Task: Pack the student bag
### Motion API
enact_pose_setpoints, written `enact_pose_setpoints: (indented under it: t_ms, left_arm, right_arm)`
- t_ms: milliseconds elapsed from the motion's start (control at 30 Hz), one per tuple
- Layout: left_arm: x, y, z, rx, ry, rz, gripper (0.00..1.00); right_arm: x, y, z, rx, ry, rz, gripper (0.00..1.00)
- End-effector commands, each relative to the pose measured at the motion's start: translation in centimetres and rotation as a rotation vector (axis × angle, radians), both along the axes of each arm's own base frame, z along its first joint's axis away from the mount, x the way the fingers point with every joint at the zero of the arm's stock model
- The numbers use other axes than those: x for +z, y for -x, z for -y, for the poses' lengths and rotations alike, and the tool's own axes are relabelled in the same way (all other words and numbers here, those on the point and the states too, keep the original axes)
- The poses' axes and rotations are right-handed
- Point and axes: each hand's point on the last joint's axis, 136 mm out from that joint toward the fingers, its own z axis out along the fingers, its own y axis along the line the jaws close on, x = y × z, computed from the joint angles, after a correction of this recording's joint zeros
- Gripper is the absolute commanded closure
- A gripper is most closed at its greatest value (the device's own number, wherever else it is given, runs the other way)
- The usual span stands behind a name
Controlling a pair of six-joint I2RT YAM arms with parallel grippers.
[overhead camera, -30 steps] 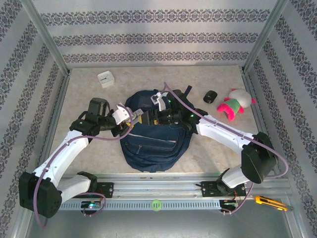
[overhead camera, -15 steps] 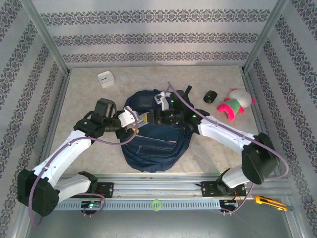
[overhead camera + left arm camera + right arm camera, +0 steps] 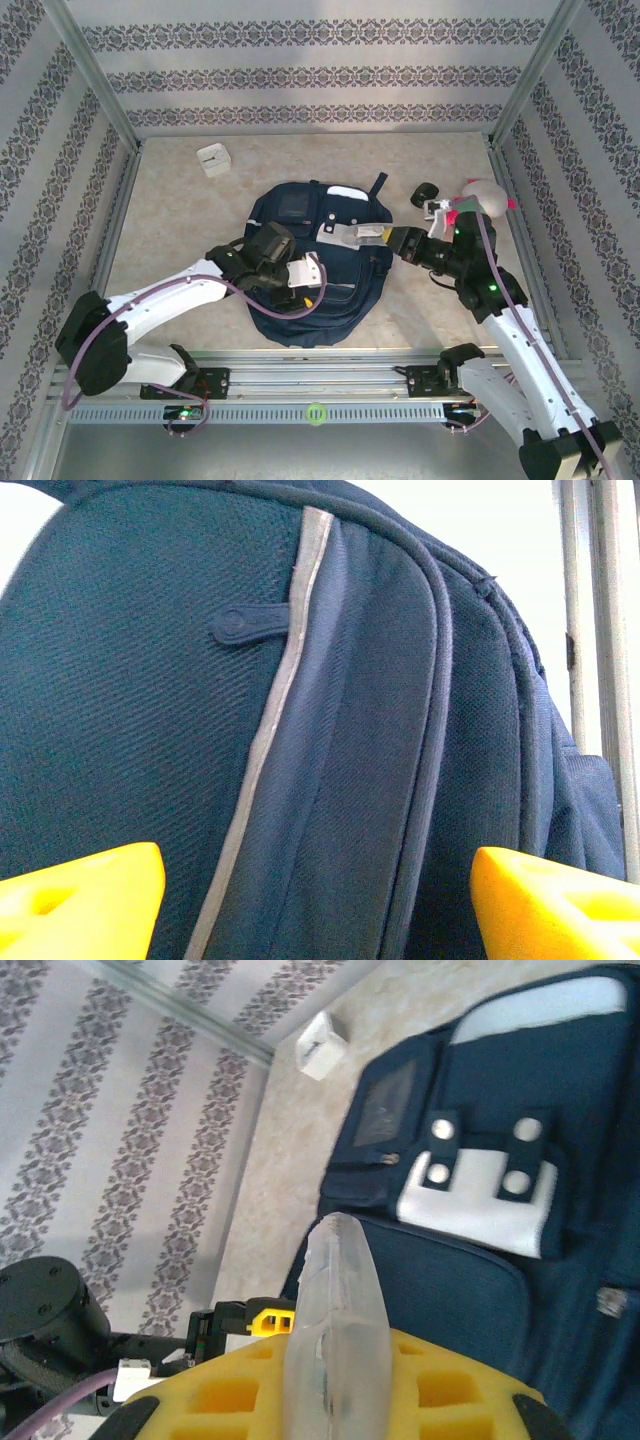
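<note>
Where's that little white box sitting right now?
In the top view, the white box sits at the far-left corner of the table, apart from the navy backpack lying mid-table.

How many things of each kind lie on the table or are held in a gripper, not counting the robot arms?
navy backpack: 1
plush toy: 1
small white box: 1
small black object: 1
clear flat piece held in the right gripper: 1
Total: 5

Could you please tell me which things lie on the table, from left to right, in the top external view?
white box → student bag → small black object → pink-and-white plush toy
</note>
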Motion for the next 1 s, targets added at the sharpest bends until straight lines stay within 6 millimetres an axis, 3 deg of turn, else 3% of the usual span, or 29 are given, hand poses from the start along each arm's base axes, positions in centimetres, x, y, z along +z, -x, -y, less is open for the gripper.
enact_pose_setpoints:
  t_ms: [0,100,267,333,467,533,733,800,967]
  left_arm:
    - [1.3,-1.8,1.8,0.016,0.036,0.102,0.22]
    - [1.8,-3.0,2.5,0.059,0.074,0.132,0.41]
    - [4.5,-3.3,3.6,0.101,0.205,0.146,0.49]
    - [5.0,-3.7,3.6,0.130,0.231,0.159,0.57]
    - [5.8,-4.4,3.4,0.195,0.273,0.179,0.85]
    - [6.3,-5.0,3.3,0.244,0.302,0.184,0.95]
    - [8.2,-6.3,3.2,0.360,0.411,0.202,1.00]
    - [9.4,-6.8,3.1,0.421,0.493,0.210,1.00]
    - [9.9,-7.3,3.2,0.455,0.522,0.199,1.00]
  right_arm:
    - [-2.3,1.4,0.5,0.021,0.029,-0.089,0.90]
    - [-2.4,1.6,0.8,0.011,0.049,-0.092,0.90]
    - [-2.6,1.9,1.9,-0.035,0.092,-0.092,0.90]
    - [-2.2,2.0,2.2,-0.055,0.093,-0.082,0.90]
    - [-1.3,2.6,3.2,-0.114,0.090,-0.058,0.90]
    - [-0.7,3.0,3.8,-0.155,0.089,-0.049,0.90]
    - [0.2,4.2,4.7,-0.216,0.059,-0.034,0.89]
    - [0.0,5.6,3.6,-0.191,-0.082,-0.105,0.89]
    - [-0.7,6.4,2.2,-0.143,-0.146,-0.148,0.90]
